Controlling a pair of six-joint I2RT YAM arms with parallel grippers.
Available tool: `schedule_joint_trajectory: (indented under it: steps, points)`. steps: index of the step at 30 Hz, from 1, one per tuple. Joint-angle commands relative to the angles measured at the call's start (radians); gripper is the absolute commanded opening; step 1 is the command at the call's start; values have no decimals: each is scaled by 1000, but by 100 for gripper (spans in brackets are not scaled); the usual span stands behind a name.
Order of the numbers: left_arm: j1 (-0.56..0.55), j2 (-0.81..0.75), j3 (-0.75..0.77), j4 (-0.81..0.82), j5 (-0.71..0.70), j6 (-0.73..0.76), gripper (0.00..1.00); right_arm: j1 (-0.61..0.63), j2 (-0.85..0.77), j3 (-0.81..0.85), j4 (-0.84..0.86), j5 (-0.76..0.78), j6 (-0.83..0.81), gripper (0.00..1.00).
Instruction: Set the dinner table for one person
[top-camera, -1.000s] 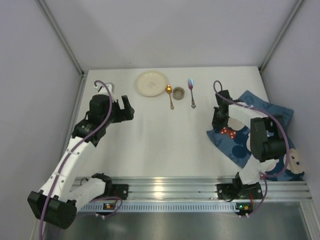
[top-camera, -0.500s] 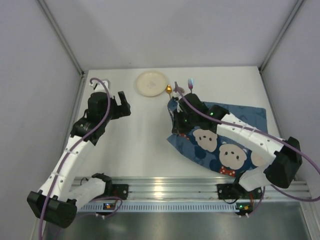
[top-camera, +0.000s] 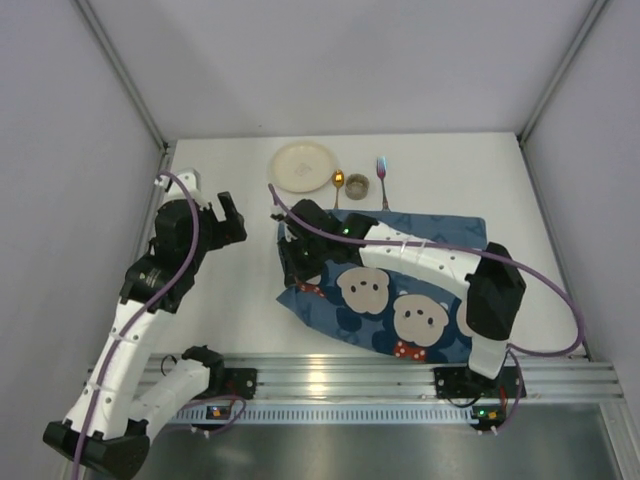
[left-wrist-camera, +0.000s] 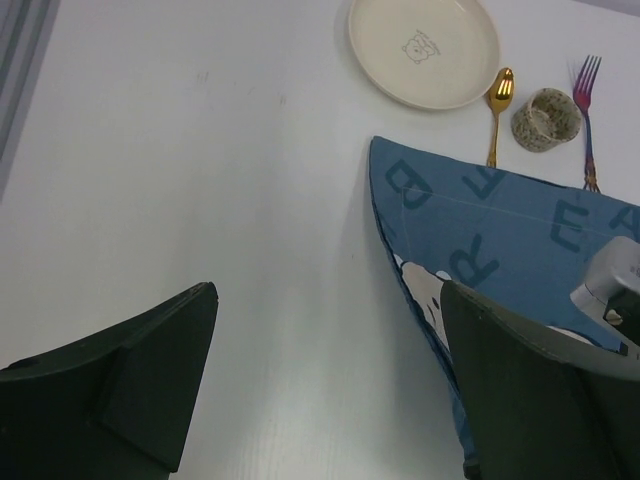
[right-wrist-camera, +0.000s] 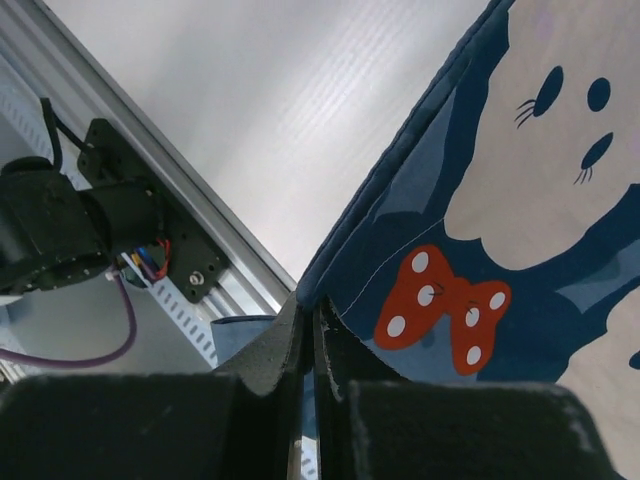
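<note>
The white dinner table (top-camera: 250, 300) carries a navy placemat (top-camera: 420, 265) with cartoon mouse faces, spread across its middle and right. My right gripper (top-camera: 297, 270) is shut on the placemat's left corner (right-wrist-camera: 330, 290), reaching far left. My left gripper (top-camera: 232, 222) is open and empty above bare table left of the placemat (left-wrist-camera: 480, 230). At the back lie a cream plate (top-camera: 302, 165), a gold spoon (top-camera: 338, 183), a small cup (top-camera: 357, 186) and a fork (top-camera: 382, 175). They also show in the left wrist view: the plate (left-wrist-camera: 423, 50), spoon (left-wrist-camera: 498, 105), cup (left-wrist-camera: 547, 119) and fork (left-wrist-camera: 585, 100).
Grey walls enclose the table on three sides. An aluminium rail (top-camera: 340, 380) with the arm bases runs along the near edge. The placemat's back edge covers the lower ends of the spoon and fork.
My right gripper has dragged the placemat from the right side leftward across the table, partly unfolding it. My left arm has drawn back to the left.
</note>
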Motion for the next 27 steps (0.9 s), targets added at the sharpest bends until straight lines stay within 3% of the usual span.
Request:
schedule_joint_trajectory:
  steps: [1,5,7,8,9,11,12,14,18,22,23,24,27]
  points:
    - [-2,-40,36,-58,-46,7,98,16,45,116,69,-46,12,0]
    - [-2,-70,33,-81,-74,7,98,36,76,151,68,-70,7,0]
    - [-2,-94,20,-67,-72,14,98,53,70,147,66,-82,6,7]
    - [-2,-105,0,-54,-69,21,99,59,65,142,63,-82,4,18]
    - [-2,-125,-14,-31,-64,24,98,66,57,136,60,-79,1,49]
    - [-2,-143,-60,44,-35,21,98,73,28,127,46,-58,-8,74]
    - [-2,-149,-72,66,-22,21,98,73,14,124,27,-18,-11,99]
    - [-2,-137,-85,114,32,14,99,67,-30,124,2,17,-27,100]
    - [-2,-49,-88,202,-29,-85,98,17,-113,118,-40,62,-54,100]
    - [-2,1,-95,273,60,-178,98,-133,-197,73,-58,79,-70,100]
    - [-2,2,-181,421,96,-164,98,-170,-202,69,-72,77,-68,100]
    - [0,33,-203,449,159,-169,98,-204,-202,69,-82,76,-68,100]
    - [-6,203,-140,389,234,-175,97,-359,-175,105,-132,80,-83,100]
